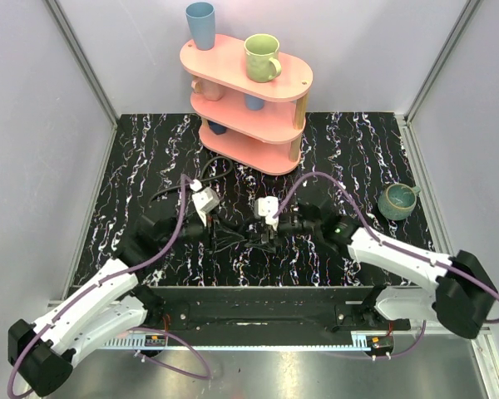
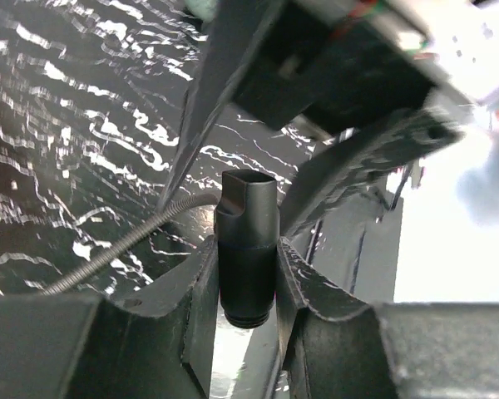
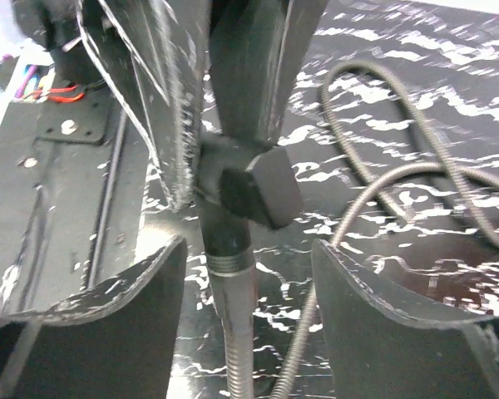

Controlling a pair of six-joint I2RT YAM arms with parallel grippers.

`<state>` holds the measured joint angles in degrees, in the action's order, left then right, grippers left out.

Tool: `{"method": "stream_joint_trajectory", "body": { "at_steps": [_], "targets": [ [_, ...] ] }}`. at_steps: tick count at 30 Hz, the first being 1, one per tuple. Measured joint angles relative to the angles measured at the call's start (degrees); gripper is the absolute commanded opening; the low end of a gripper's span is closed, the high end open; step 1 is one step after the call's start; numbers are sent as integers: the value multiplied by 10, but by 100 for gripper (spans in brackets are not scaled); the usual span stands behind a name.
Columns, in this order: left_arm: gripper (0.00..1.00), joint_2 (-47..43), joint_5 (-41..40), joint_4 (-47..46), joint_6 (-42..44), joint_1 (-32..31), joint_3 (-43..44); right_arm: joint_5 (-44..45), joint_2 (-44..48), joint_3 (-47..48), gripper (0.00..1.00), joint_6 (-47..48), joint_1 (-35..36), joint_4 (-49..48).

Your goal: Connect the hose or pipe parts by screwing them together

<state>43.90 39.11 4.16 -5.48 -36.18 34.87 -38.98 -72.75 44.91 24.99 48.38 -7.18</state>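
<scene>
A: Left gripper [image 2: 248, 270] fingers?
B: Clamped on the black fitting [image 2: 248, 237]. Right gripper [image 3: 245, 258] fingers apart, either side of the hose [image 3: 235, 332] end
A: Joined?
B: Hose meets fitting at the middle of the table [image 1: 133, 166]; tightness unclear, probably more turns left

- Left arm [image 1: 91, 303] stretches in toward the middle, left gripper [image 2: 247, 258] pinched tight on a hose fitting [image 2: 248, 208].
- Right arm [image 1: 399, 253] mirrors it, right gripper [image 3: 247, 249] spread apart.
</scene>
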Motion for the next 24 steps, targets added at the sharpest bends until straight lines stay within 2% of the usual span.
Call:
{"method": "stream_joint_trajectory", "body": {
  "at_steps": [5,6,11,16,20,24],
  "targets": [
    [0,-24,-120,-16,-213,-1,-25,68,81,-49,77,-5,0,-60],
    [0,-28,-142,-12,-254,-1,-22,82,92,-55,84,-2,0,-67],
    [0,-30,-224,35,-430,-1,20,150,104,-61,84,46,24,-76],
    [0,-30,-267,73,-579,-1,45,265,104,-87,77,114,104,-127],
    [0,-30,-269,85,-680,-1,37,325,101,-100,74,147,116,-173],
    [0,-29,-264,94,-737,-1,31,355,90,-101,62,171,120,-207]
  ]
}}
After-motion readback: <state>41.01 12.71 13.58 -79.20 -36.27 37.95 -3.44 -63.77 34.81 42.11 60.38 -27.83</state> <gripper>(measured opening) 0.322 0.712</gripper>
